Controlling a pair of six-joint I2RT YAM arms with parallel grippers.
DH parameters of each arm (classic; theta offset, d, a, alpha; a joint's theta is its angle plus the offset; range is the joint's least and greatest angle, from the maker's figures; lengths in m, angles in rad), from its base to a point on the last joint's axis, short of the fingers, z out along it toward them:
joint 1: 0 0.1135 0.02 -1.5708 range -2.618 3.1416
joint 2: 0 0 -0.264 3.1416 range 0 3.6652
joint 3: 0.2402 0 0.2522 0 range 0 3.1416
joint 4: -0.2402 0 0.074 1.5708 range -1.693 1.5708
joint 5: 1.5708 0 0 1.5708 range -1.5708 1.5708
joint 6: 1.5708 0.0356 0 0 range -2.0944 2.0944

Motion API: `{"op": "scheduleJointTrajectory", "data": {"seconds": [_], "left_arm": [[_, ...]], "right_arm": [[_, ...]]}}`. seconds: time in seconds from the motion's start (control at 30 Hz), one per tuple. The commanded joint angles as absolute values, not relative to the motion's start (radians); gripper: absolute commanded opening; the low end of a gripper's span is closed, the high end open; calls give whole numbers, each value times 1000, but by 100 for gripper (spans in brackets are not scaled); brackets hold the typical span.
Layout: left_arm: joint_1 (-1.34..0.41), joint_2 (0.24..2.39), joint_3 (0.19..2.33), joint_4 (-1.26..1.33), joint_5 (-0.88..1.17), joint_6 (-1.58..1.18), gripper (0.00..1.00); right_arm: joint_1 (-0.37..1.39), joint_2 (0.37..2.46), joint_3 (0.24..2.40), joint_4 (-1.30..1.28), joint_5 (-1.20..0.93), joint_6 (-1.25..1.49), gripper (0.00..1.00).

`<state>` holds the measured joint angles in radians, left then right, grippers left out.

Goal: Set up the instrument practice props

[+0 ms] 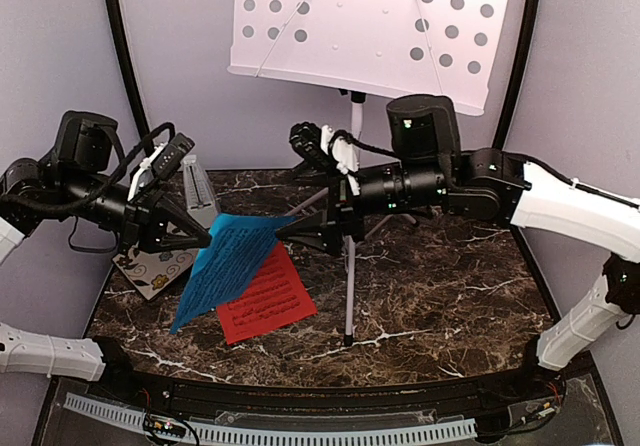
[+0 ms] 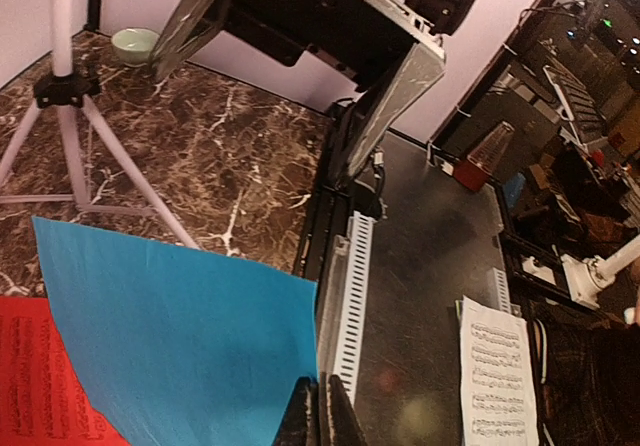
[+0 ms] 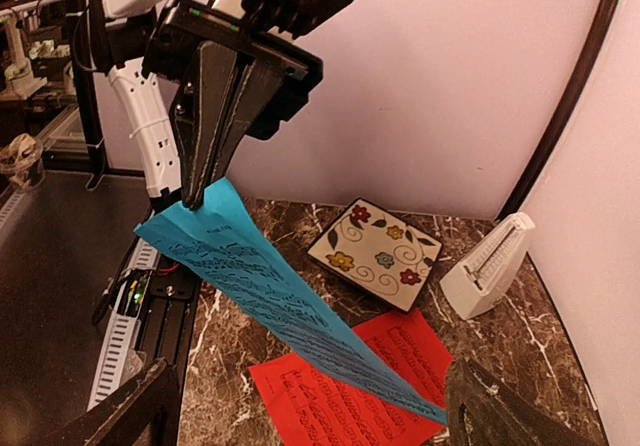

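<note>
Left gripper (image 1: 200,236): fingers pressed tight together, pinching one corner of the blue printed music sheet (image 1: 230,266) and holding it up off the table.

Blue printed music sheet: in the air and on a slope. The high corner is in that pinch. The rest droops down and across, overlapping the near-left edge of the red-orange one in the top view.

Right gripper (image 1: 300,231): fingers spread wide, right at the sheet's far corner. Its own camera shows the blue paper running in between the two fingers. The jaws are not closed on it.

Red-orange printed music sheet (image 1: 268,306): flat on the dark marble-patterned table (image 1: 450,296), left of centre, partly under the hanging blue sheet.

White perforated music stand (image 1: 370,26): upright at the back centre. Tripod legs are spread on the marble and the dotted desk is tilted high above both arms.

Pale grey pyramid metronome (image 3: 490,266): standing at the rear left, near the wall, just beside the floral square coaster (image 3: 378,251).

Floral square coaster: lying flat on the left, behind the red-orange sheet.

Small green bowl (image 2: 135,44): seen from the left wrist, sitting by the wall beyond the stand's legs.
</note>
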<state>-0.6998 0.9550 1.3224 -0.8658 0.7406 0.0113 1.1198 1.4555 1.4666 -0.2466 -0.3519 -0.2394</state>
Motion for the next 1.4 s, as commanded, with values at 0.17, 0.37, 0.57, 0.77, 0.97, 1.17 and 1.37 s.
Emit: {"op": "scheduleJointTrajectory", "data": {"seconds": [0.17, 0.37, 0.57, 0.77, 0.97, 1.17, 1.37], "left_arm": [[-819, 969, 1316, -760, 920, -48, 0], [-824, 976, 1317, -724, 991, -46, 0], [-824, 952, 1325, -668, 846, -62, 2], [-824, 777, 1180, -440, 388, -184, 81], [-824, 711, 1026, -296, 432, -252, 84], [-824, 636, 880, -81, 512, -315, 85], [-824, 620, 799, -5, 559, -348, 85]], "right_arm": [[1212, 1570, 1600, -419, -342, -402, 84], [1253, 1585, 1677, -507, -360, -410, 52], [1301, 1553, 1680, -570, -359, -314, 0], [1300, 1317, 1437, -333, -346, -80, 0], [1292, 1174, 1291, -151, -354, 72, 0], [1292, 1109, 1220, -60, -363, 157, 0], [1283, 1092, 1207, -15, -371, 198, 0]]}}
